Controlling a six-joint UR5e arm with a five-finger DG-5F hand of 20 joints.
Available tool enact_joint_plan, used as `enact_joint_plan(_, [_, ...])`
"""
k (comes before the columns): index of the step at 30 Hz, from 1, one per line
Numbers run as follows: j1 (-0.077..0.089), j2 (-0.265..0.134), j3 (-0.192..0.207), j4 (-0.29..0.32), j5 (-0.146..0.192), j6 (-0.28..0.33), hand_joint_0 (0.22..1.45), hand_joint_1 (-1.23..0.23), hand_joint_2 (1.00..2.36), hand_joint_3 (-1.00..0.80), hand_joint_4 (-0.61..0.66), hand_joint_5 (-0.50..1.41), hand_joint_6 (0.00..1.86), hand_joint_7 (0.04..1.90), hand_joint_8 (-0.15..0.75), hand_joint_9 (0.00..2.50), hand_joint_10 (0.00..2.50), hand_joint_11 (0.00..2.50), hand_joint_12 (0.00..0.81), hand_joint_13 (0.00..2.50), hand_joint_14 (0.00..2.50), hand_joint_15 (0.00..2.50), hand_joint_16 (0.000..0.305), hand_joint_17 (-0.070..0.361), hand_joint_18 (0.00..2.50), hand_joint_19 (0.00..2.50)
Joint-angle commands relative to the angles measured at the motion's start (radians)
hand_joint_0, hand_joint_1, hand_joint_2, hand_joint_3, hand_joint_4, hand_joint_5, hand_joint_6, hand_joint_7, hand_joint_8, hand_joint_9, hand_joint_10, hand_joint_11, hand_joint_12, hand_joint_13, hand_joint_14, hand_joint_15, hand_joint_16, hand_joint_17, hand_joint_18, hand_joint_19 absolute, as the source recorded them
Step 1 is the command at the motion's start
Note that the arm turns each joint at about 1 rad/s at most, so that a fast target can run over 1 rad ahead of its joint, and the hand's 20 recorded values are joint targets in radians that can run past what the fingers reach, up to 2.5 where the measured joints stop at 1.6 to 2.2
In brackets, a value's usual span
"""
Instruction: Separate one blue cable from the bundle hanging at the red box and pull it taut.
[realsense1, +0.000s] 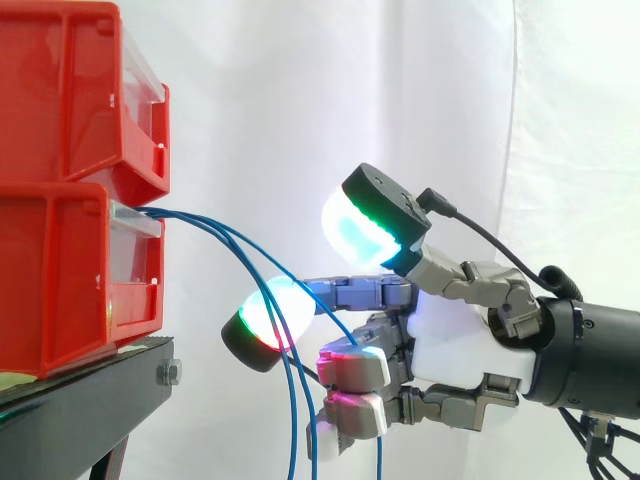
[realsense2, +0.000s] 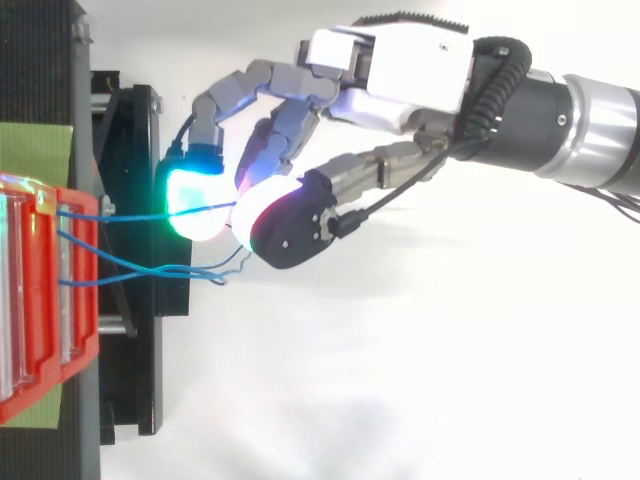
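We see the hand (realsense1: 450, 335) reaching in from the right towards the lower red bin (realsense1: 60, 280), which sits under an upper red bin (realsense1: 60, 100) on the black stand (realsense1: 90, 385). Its thumb is lifted high and well apart. One finger is stretched straight towards the bin, and the lower fingers (realsense1: 355, 370) are curled in. One blue cable (realsense1: 325, 315) leaves the front of the lower bin, crosses the straight finger and runs in at the curled fingers, which look closed on it – we see it come out again below them. From the side it bows downward; from above it runs in a straight line from bin to hand (realsense2: 400, 60). The other blue cables (realsense1: 291, 420) hang loose just beside the hand – between it and the stand
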Motion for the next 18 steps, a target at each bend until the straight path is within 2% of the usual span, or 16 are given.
enact_joint_plan(1, [0.008,0.0,0.001,0.0,0.002,-0.002,0.55,-0.63,1.0,-0.5,0.12,-0.17,0.78,0.87,0.321,1.16,0.01,1.31,0.332,1.2,0.02,1.03,0.039,0.087,0.86,0.67])
enact_joint_plan(8, [0.018,-0.001,-0.001,0.0,0.005,0.0,0.57,-0.66,1.0,-0.5,0.12,-0.17,0.79,0.86,0.318,1.15,0.01,1.31,0.316,1.26,0.02,1.19,0.038,0.084,0.86,0.7])
enact_joint_plan(13, [0.022,0.0,0.001,0.0,0.007,0.0,0.61,-0.59,1.0,-0.5,0.1,-0.18,0.83,0.88,0.306,1.18,0.0,1.37,0.291,1.34,0.02,1.35,0.036,0.081,0.87,0.72])
enact_joint_plan(16, [0.023,0.0,0.001,0.0,0.011,0.0,0.62,-0.59,1.01,-0.4,0.09,-0.18,0.86,0.91,0.301,1.19,0.0,1.41,0.284,1.37,0.02,1.4,0.036,0.081,0.88,0.74])
enact_joint_plan(18, [0.026,-0.001,0.001,0.0,0.014,0.0,0.62,-0.61,1.02,-0.25,0.09,-0.19,0.92,0.94,0.301,1.19,0.0,1.46,0.285,1.38,0.01,1.46,0.036,0.082,0.89,0.75])
